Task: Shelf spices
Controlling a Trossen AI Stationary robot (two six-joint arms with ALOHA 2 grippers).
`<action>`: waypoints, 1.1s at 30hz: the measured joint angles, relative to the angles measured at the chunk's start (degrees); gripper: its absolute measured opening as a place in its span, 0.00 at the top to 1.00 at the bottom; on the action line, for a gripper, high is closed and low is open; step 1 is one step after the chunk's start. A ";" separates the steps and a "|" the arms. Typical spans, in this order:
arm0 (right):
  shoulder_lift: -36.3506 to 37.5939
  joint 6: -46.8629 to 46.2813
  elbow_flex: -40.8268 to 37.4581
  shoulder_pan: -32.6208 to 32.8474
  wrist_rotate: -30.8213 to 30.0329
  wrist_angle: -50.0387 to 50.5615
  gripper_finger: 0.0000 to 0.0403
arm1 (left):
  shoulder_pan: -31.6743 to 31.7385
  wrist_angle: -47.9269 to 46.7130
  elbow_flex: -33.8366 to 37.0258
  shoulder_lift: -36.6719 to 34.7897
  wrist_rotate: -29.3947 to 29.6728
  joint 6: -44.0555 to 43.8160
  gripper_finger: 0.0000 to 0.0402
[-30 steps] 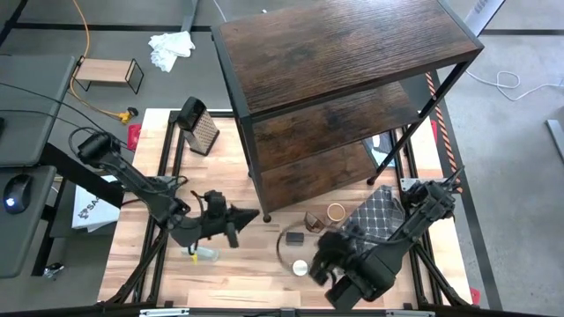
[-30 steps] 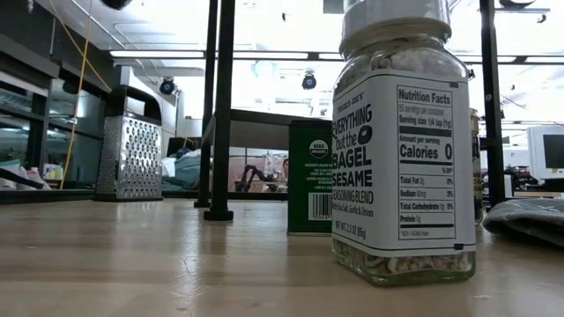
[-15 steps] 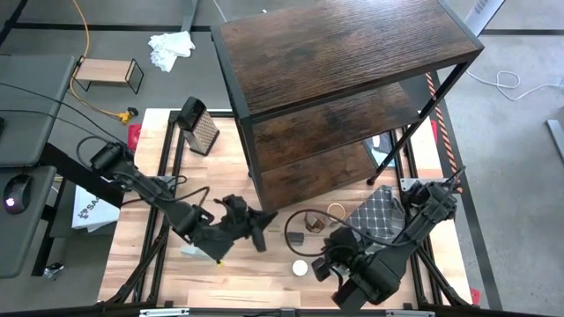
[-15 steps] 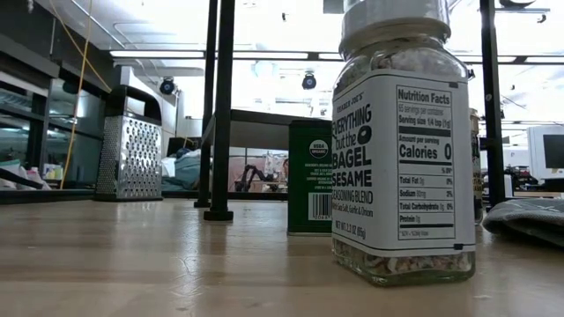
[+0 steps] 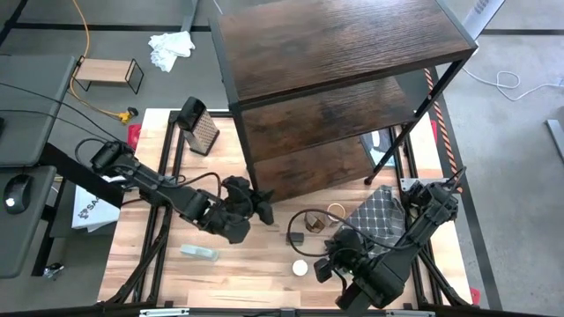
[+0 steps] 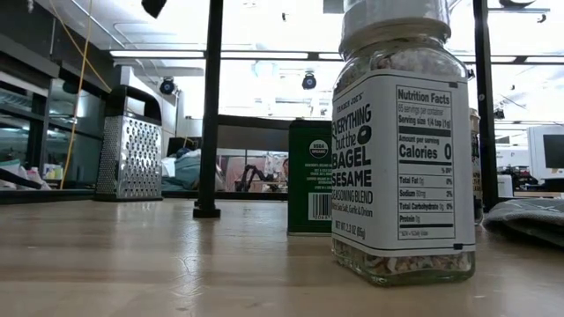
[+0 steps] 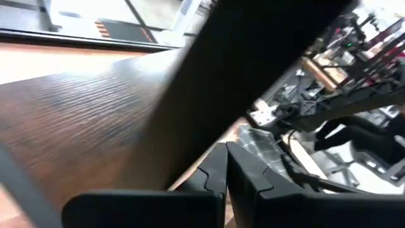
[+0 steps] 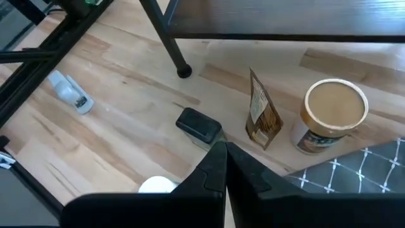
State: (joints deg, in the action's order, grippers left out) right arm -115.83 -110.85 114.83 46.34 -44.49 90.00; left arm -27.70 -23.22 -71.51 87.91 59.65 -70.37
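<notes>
The dark wood shelf [image 5: 344, 44] stands at the table's far side. My left gripper [image 5: 261, 197] is shut at its near left leg [image 7: 190, 107]. My right gripper [image 8: 221, 166] is shut and empty, above the table's near right. Before it stand the dark jar [image 8: 198, 125], the reddish-brown packet [image 8: 262, 114] and the tan-lidded jar [image 8: 332, 114]. The white-capped jar [image 6: 401, 141] stands close to the low camera, and its cap [image 5: 300, 267] shows from above. The slim amber bottle is out of view. My left gripper's shut fingertips [image 7: 218, 170] are against the shelf's near left leg [image 5: 256, 187], well up the leg. The fingers come about level from the table's left near side. The exact spot of touch is hidden by the fingers.
A clear flat plastic object [image 5: 200, 253] lies at the near left. A metal box grater [image 5: 201, 128] stands at the far left. A dark patterned cloth [image 5: 379, 211] lies at the right. A small light-wood stand [image 5: 106, 72] sits off the table.
My left gripper has gone toward the table's right and far edges, to the shelf's near left leg. The shelf has slid a little toward the far and left edges. The clear plastic object now lies uncovered. My right gripper has drawn back slightly toward the near edge.
</notes>
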 joint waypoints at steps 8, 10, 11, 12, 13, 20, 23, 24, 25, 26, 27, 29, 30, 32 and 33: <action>0.00 -1.68 -0.04 0.64 -0.40 0.02 1.00 | -0.75 -19.32 -0.01 -4.36 1.97 -9.94 1.00; 0.00 -1.72 -0.04 0.51 -0.48 0.02 1.00 | -0.29 -25.06 -0.01 -5.32 3.23 -13.55 1.00; 0.00 -1.87 -0.04 0.49 -0.60 0.00 1.00 | 0.11 -27.49 0.00 -5.68 3.70 -15.16 1.00; 0.00 -2.18 -0.04 0.50 -0.85 0.00 1.00 | 0.59 -29.76 0.01 -5.96 3.98 -16.39 1.00; 0.00 -2.64 -0.04 0.53 -0.99 0.02 1.00 | 1.15 -31.99 0.00 -6.25 4.07 -17.25 1.00; 0.00 -4.67 -0.04 0.53 -1.73 0.02 1.00 | 2.35 -44.67 0.01 -8.71 4.02 -23.80 1.00; 0.07 -4.54 0.22 0.88 -1.45 0.14 1.00 | 2.24 -47.69 0.04 -9.91 3.76 -26.67 1.00; 0.07 -3.64 0.87 1.16 -1.38 0.07 1.00 | 1.68 -47.16 0.10 -10.30 3.33 -26.42 1.00; 0.10 -2.40 1.73 1.59 -1.33 0.02 1.00 | 0.91 -45.61 0.10 -10.65 2.51 -24.68 1.00; 0.13 -0.44 2.66 2.08 -1.31 0.07 1.00 | -0.27 -43.72 0.10 -11.01 1.10 -22.18 1.00; 0.21 1.82 3.58 2.53 -1.19 0.05 1.00 | -1.86 -41.82 0.10 -11.35 -0.87 -19.02 1.00; 0.31 6.29 4.97 3.24 0.14 0.01 1.00 | -5.34 -38.14 0.10 -12.16 -5.82 -11.63 1.00; 0.31 8.21 5.39 3.57 1.18 -0.04 1.00 | -7.22 -37.14 0.10 -12.64 -7.72 -8.89 1.00; 0.31 10.56 5.53 4.02 3.27 0.03 1.00 | -11.38 -36.54 0.10 -13.48 -10.58 -6.92 1.00; 0.31 10.65 5.53 4.17 3.81 0.04 1.00 | -13.29 -36.58 0.10 -13.73 -11.84 -6.79 1.00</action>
State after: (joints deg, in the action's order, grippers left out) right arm -115.52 -100.20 120.35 50.51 -40.68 90.04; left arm -40.99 -59.80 -71.42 74.17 47.81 -77.15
